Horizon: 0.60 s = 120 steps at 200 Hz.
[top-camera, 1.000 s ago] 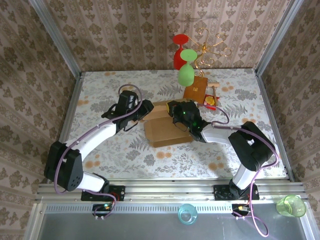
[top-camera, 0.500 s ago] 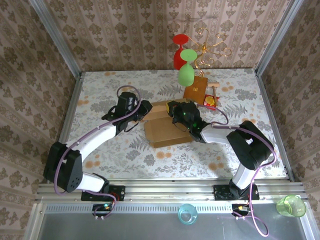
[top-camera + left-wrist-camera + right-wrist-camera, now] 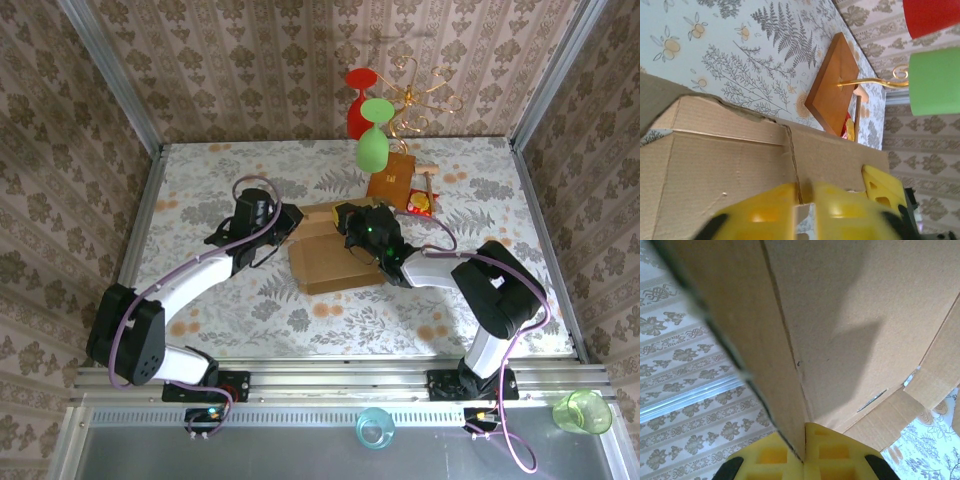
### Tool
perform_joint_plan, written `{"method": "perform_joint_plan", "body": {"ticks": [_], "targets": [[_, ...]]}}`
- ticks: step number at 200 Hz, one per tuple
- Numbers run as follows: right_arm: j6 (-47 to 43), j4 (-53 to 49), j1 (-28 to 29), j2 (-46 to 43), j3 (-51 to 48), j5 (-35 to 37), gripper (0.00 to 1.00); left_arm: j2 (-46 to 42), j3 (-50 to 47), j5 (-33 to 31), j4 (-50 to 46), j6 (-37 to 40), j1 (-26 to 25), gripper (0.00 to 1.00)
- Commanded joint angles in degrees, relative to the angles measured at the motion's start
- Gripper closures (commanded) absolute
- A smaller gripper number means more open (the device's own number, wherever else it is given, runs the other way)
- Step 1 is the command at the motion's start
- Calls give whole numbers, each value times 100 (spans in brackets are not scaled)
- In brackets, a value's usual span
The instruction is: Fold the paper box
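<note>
Right jaws, reaching leftward, pinch paper box [image 3: 840,315] panel.

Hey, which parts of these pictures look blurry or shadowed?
Left wrist: the left gripper's yellow fingers are blurred, the paper box sharp. Right wrist: a dark shadow crosses the box, and the near flap edge is soft. Top external: evenly lit, in focus.

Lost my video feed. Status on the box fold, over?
Right gripper shut on a raised flap of the paper box. Left gripper at its left edge, grip unclear. Brown wooden stand base close behind.
</note>
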Motion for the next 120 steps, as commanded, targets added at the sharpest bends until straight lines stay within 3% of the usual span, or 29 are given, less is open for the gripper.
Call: {"method": "perform_joint_plan", "body": {"ticks": [1,20,44,49,64,91,120], "targets": [[222,103,-16,3,-155,98,100,-337,-56,-85,56,44,63,51],[257,33,-28,-122,-204,132,100,-723,-43,-242,-344,347,113,35],[311,-318,-37,-447,-250,145,100,-1297,-228,-242,-866,656,447,35],[330,-438,-44,-540,-256,158,100,-1414,-333,-171,-901,675,728,36],[346,-701,-46,-823,-295,207,100,-1668,-742,173,-894,710,1311,43],[426,-1067,-55,-1262,-320,284,100,-1486,-1323,948,-520,830,2156,71],[477,-1480,-81,-1519,-222,262,100,-477,-1793,1561,973,628,2277,74]]}}
